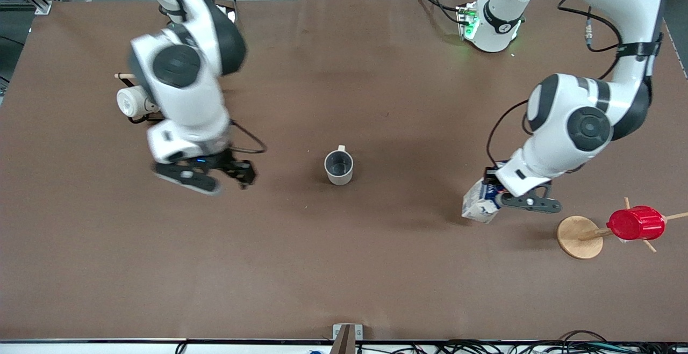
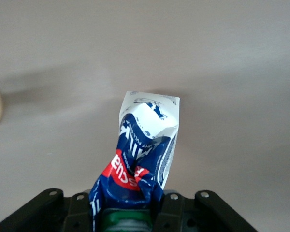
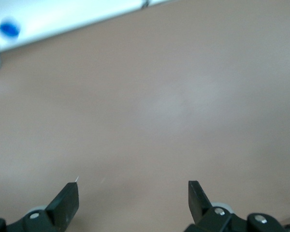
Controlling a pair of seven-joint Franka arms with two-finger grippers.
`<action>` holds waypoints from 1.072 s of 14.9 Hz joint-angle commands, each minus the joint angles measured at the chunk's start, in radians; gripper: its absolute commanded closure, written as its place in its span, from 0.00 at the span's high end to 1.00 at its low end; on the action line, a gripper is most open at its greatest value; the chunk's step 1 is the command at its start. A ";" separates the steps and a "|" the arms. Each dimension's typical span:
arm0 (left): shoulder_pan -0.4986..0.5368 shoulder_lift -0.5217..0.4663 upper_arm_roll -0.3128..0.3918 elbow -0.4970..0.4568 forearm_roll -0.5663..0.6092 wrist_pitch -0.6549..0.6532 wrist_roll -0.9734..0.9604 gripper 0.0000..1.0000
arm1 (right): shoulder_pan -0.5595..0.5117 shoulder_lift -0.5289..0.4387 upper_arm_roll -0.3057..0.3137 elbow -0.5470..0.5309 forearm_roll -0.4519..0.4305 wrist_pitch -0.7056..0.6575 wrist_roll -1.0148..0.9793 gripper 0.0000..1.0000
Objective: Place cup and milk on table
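The cup (image 1: 338, 167) stands upright on the brown table (image 1: 344, 268) near its middle, handle toward the robots' bases. My left gripper (image 1: 497, 193) is shut on the milk (image 1: 480, 203), a blue and white carton held tilted low over the table toward the left arm's end. I cannot tell if the carton touches the table. In the left wrist view the milk (image 2: 145, 145) is crumpled between the fingers of the left gripper (image 2: 130, 212), its green cap at the palm. My right gripper (image 1: 217, 178) is open and empty over bare table beside the cup; it also shows in the right wrist view (image 3: 134, 193).
A wooden rack with a round base (image 1: 579, 237) carries a red ribbed cup (image 1: 636, 223) close to the milk, toward the left arm's end. A white mug (image 1: 130, 101) on a black metal rack shows partly under the right arm.
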 commanded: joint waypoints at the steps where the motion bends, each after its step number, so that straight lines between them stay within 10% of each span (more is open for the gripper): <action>1: -0.111 0.064 0.007 0.089 -0.001 -0.019 -0.122 0.08 | -0.007 -0.108 -0.129 -0.049 0.110 0.001 -0.173 1.00; 9: -0.308 0.163 0.006 0.192 -0.071 -0.143 -0.291 0.10 | -0.096 -0.276 -0.419 -0.040 0.374 -0.255 -0.762 1.00; 16: -0.361 0.284 0.006 0.354 -0.122 -0.315 -0.397 0.09 | -0.095 -0.279 -0.453 0.056 0.373 -0.402 -0.847 1.00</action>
